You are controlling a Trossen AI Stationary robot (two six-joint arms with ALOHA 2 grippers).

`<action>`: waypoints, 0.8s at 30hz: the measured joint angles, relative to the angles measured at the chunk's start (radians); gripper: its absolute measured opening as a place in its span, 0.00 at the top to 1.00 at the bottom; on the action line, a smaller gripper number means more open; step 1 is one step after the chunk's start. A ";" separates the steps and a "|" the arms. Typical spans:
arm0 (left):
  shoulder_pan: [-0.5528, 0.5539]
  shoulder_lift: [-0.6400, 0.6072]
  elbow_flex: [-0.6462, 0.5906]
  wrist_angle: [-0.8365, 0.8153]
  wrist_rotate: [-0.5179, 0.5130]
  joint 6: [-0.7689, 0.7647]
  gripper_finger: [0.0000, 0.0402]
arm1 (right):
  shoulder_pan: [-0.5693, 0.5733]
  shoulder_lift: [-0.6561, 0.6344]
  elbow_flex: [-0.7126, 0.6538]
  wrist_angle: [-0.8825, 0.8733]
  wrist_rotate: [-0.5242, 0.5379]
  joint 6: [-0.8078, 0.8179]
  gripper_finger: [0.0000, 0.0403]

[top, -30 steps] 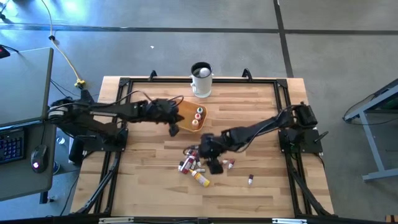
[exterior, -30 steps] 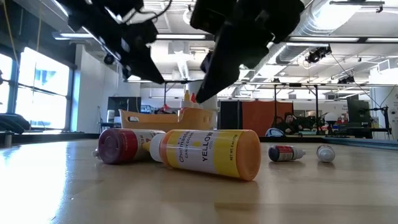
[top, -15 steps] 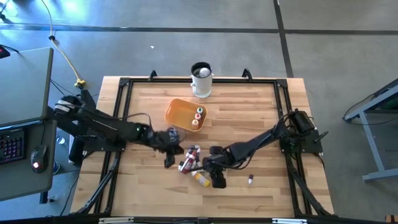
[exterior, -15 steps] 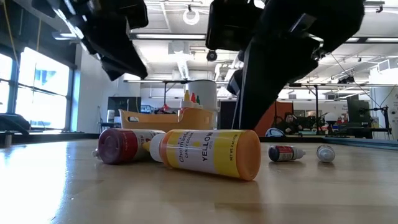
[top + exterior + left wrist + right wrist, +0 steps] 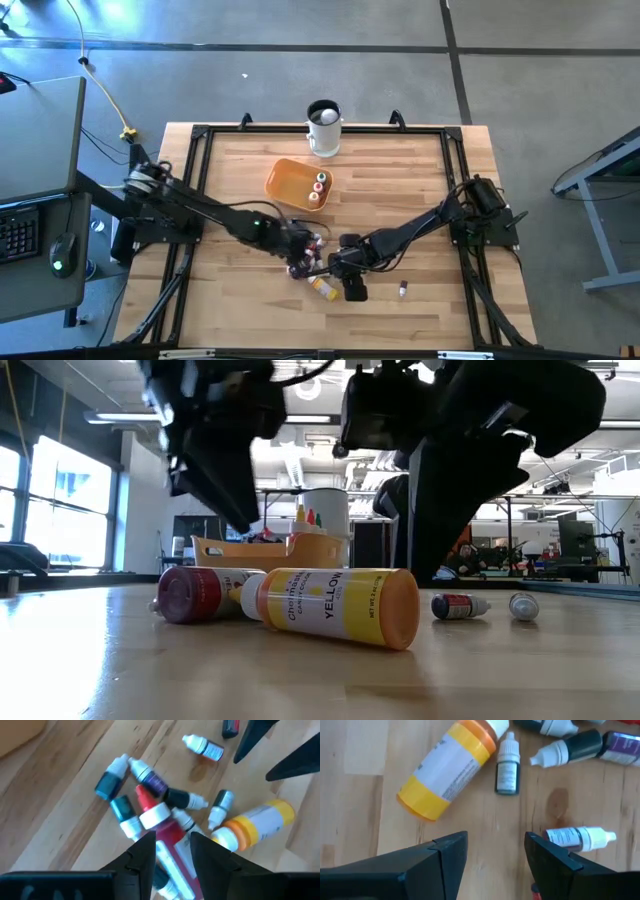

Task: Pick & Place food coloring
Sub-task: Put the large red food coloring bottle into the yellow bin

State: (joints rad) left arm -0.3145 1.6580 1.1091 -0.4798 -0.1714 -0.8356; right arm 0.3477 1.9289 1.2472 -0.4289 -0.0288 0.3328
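Bottles: food coloring [image 5: 155, 815] heaped on the desk [image 5: 420, 180]; likely light, rigid, slick; grip mid-body.
Left end effector [image 5: 170, 845]: open, empty, above red bottle [image 5: 162, 827].
Right end effector [image 5: 495, 852]: open, empty.

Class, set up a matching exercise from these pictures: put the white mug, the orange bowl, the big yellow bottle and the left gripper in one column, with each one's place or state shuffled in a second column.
Things:
1. white mug
2. orange bowl
3. big yellow bottle
4. left gripper

Places or states:
A. lying on its side on the table
B. open above the heap of small bottles
C. upright at the table's far edge
D. holds a few upright bottles

Pairs: 1-C, 2-D, 3-A, 4-B
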 joint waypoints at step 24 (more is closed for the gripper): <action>0.026 0.198 0.190 -0.150 -0.026 -0.007 0.70 | 0.106 -0.089 0.001 -0.485 0.141 0.299 0.53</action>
State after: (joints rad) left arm -0.2881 1.8561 1.2991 -0.6295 -0.1970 -0.8430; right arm 0.4535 1.8399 1.2484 -0.9140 0.1122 0.6317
